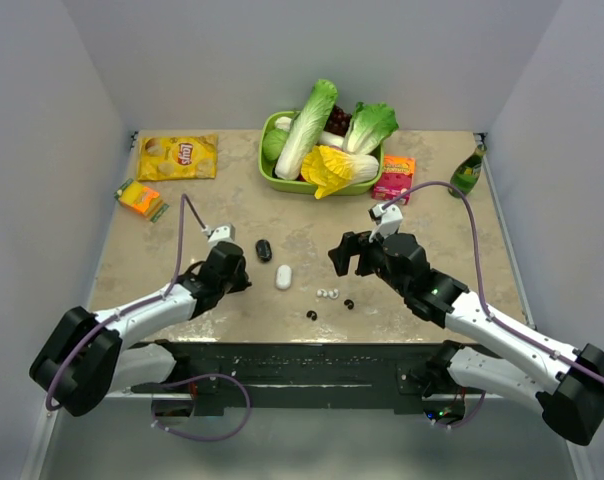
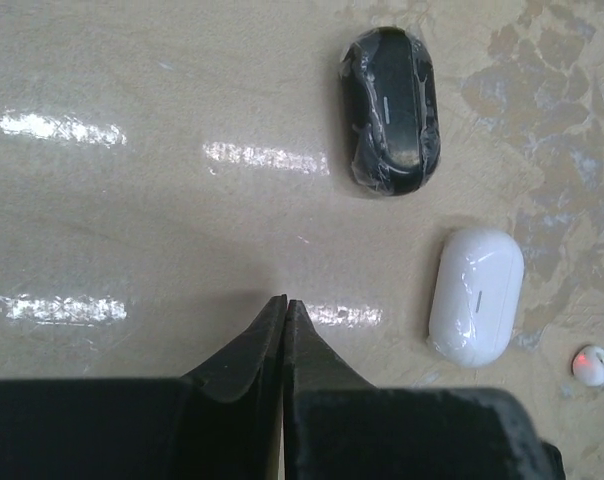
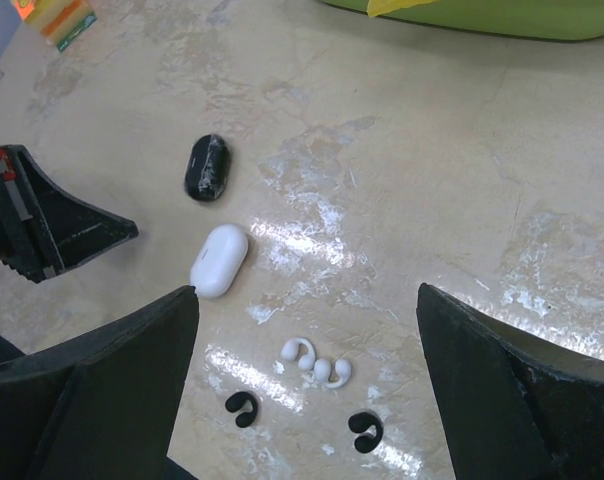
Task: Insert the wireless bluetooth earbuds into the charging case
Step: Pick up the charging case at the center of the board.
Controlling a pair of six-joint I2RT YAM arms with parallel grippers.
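The white charging case (image 1: 283,277) lies closed on the table; it also shows in the left wrist view (image 2: 476,297) and the right wrist view (image 3: 219,260). Two white earbuds (image 1: 327,294) lie together to its right (image 3: 317,362). A black case (image 1: 263,250) lies just beyond the white one, and two black earbuds (image 3: 242,408) lie nearer the front. My left gripper (image 1: 245,280) is shut and empty (image 2: 285,300), left of the white case and apart from it. My right gripper (image 1: 350,255) is open and empty (image 3: 307,290), above and behind the white earbuds.
A green basket (image 1: 272,175) of vegetables stands at the back centre. A yellow chip bag (image 1: 178,157) and an orange packet (image 1: 140,198) lie back left. A pink box (image 1: 393,178) and a green bottle (image 1: 468,172) stand back right.
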